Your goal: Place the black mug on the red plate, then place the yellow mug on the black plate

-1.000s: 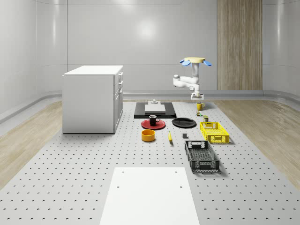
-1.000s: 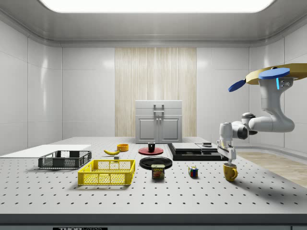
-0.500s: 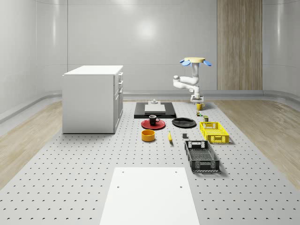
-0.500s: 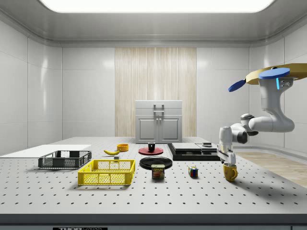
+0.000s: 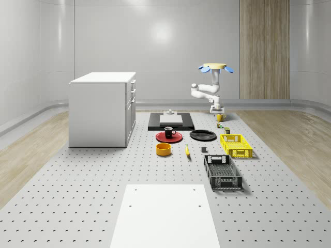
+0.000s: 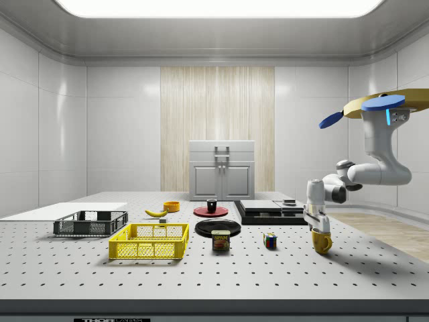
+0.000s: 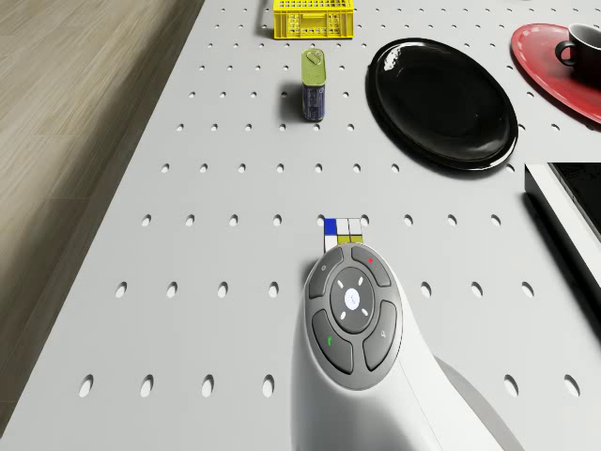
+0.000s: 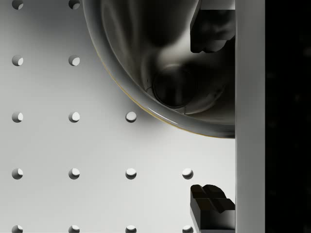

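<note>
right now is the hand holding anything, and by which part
Nothing. The hand straddles the rim of the yellow mug, one finger inside, one outside, neither touching the wall. The drone hovers nearby.

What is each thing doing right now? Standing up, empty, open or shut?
black mug: upright on the red plate.
yellow mug: upright on the table, empty.
black plate: bare.
gripper: open, fingers astride the yellow mug's wall.
drone: hovering near the yellow mug.

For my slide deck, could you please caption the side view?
Hovering drone lowers its tool onto the yellow mug; black mug sits on the red plate.
</note>
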`<state>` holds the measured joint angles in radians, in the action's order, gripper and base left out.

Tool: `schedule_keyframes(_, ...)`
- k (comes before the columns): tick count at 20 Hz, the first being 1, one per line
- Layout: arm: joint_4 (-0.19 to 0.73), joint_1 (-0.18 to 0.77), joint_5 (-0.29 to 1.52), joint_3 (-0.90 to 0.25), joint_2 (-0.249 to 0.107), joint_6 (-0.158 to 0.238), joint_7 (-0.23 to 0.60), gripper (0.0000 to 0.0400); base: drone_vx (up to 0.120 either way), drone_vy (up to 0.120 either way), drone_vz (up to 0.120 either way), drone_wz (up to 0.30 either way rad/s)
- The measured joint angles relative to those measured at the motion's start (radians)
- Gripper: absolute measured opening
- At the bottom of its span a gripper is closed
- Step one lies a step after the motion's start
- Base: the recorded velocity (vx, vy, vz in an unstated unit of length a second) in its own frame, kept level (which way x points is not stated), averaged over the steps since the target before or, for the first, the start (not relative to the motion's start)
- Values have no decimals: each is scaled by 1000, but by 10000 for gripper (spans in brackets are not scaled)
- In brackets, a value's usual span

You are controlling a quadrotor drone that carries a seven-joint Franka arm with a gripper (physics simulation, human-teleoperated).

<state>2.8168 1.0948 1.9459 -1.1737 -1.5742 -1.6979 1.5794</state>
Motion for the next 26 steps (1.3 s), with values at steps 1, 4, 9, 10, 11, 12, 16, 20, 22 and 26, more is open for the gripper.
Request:
schedule_keyframes(1,0,-1,1,1,1,1,-1,400,0,0,0,0)
schedule_keyframes(4,3,-5,-2,-3,4,6,-2,400,0,0,0,0)
schedule_keyframes(9,5,-11,-3,-6,7,11,-7,400,0,0,0,0)
schedule_keyframes(10,5,-12,-3,-7,8,12,-8,400,0,0,0,0)
schedule_keyframes(11,5,-13,-3,-7,9,12,-9,400,0,0,0,0)
schedule_keyframes(12,5,-14,-3,-7,10,13,-9,400,0,0,0,0)
schedule_keyframes(16,6,-11,-1,-6,14,17,-6,400,0,0,0,0)
schedule_keyframes(20,7,-10,0,-6,17,21,-3,400,0,0,0,0)
schedule_keyframes(22,7,-10,1,-6,19,23,-3,286,0,0,0,0)
schedule_keyframes(26,8,-10,2,-5,22,25,-3,175,0,0,0,0)
